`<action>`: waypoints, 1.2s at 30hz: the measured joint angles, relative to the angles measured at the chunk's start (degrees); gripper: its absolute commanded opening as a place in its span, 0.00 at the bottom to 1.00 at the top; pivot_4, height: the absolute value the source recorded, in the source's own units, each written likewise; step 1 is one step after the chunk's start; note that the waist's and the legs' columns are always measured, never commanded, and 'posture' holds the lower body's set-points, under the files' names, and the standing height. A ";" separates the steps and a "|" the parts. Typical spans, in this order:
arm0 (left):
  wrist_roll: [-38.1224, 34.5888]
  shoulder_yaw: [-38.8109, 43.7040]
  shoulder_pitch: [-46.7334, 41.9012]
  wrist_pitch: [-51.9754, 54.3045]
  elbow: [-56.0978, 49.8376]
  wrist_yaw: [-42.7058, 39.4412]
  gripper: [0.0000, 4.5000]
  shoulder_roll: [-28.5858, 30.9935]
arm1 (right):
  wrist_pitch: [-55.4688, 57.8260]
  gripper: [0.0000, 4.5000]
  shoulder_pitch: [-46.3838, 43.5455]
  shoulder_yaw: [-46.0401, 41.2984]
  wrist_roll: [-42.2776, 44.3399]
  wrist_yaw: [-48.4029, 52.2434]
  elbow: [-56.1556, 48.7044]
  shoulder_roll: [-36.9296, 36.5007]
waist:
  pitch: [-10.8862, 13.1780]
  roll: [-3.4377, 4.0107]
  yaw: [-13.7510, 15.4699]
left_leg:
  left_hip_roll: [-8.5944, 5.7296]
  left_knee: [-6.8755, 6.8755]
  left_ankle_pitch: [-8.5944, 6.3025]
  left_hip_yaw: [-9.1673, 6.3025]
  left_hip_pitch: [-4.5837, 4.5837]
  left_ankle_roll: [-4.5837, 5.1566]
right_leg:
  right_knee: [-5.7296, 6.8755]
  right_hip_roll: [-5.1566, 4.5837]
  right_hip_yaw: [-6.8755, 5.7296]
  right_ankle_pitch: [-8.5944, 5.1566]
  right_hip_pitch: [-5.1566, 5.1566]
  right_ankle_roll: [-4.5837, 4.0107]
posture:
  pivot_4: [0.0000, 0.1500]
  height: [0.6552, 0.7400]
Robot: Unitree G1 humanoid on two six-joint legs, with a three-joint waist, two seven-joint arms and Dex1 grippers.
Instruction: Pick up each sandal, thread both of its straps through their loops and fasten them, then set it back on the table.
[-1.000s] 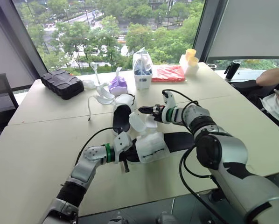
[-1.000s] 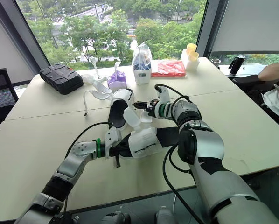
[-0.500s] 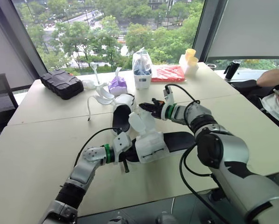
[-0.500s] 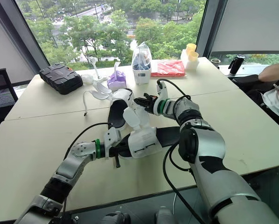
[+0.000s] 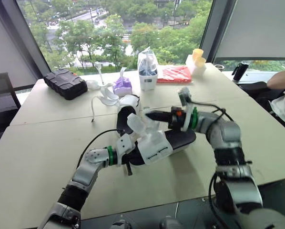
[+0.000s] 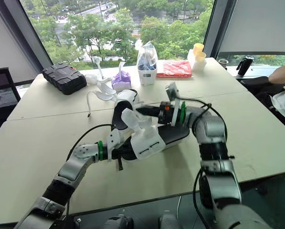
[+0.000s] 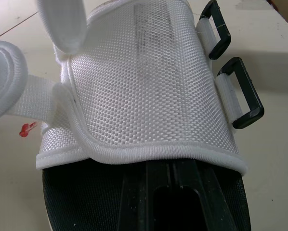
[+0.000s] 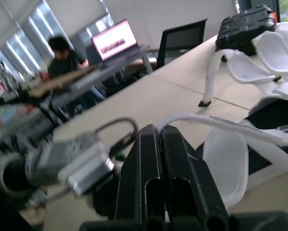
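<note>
Landmark: black case [image 5: 64,83] at far L of table [image 5: 47,143]. Sandal [image 5: 154,147], white mesh upper on black sole, lies nearer the robot than the case and to its R, at about table ctr. Whether the sole is touching the top or just raised, cannot tell. L gripper [image 5: 127,156] is at the sandal's end nearest the case side, reaching in under the mesh upper onto the insole. It is together. Two black loops [image 7: 240,94] are sewn along one edge of the upper. R gripper [image 5: 148,114] is over the sandal, on the side away from the case, w/ jaws pressed together on a white strap [image 8: 216,126]. The strap tip pokes out between them and the strap runs back down to the upper. Second sandal [image 5: 125,119] lies between case and held sandal, just beside the latter. Purple pouch [image 5: 121,87] and red packet [image 5: 173,74] sit R of the case along the far edge. Person's arm [image 5: 280,78] is at the far R, well apart from the case.
</note>
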 measured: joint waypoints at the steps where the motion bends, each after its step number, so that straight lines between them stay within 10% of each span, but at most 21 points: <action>1: 0.00 -0.01 -0.10 -0.27 0.33 -0.01 0.00 -0.06 | -2.55 0.01 2.27 0.65 -0.50 -0.15 -2.49 -0.46 | 0.00 0.00 0.01 | 0.00 0.04 0.00 0.00 0.02 0.00 | 0.00 0.00 0.00 0.00 0.04 0.00 | 1.00 1.00; 11: -0.14 -0.19 -1.51 -0.96 2.84 -1.10 0.00 -0.77 | -52.06 0.01 19.40 7.10 -10.52 5.50 -6.97 -7.75 | -0.02 -0.04 -0.22 | 0.07 0.09 -0.05 0.07 0.34 0.07 | -0.12 0.15 -0.01 0.00 0.44 0.01 | 1.00 1.00; 21: -0.14 -0.28 -1.61 -1.06 4.26 -1.09 0.00 -1.56 | -126.89 0.01 7.97 9.26 -34.85 -1.17 30.47 -9.61 | -0.02 -0.12 -0.16 | 0.28 -0.15 -0.19 0.20 1.36 0.22 | -0.87 0.34 -0.01 -0.01 1.61 0.00 | 1.00 1.00; 29: -0.13 -0.30 -1.51 -0.98 4.15 -1.02 0.00 -1.68 | -130.88 0.01 4.60 6.19 -80.60 -40.87 25.11 -12.33 | -0.17 -0.09 0.19 | 0.23 -0.18 -0.19 0.19 1.33 0.19 | -0.77 0.37 0.04 -0.01 1.45 -0.03 | 1.00 1.00; 36: 0.26 -0.07 -0.69 -0.42 3.89 -0.63 0.00 -0.82 | -104.33 0.01 -1.78 37.07 -116.69 -102.57 18.11 -25.53 | -1.40 -1.32 -0.06 | 0.14 -0.58 0.18 0.35 1.57 -0.40 | -0.13 0.23 0.46 -0.46 1.13 -0.86 | 1.00 1.00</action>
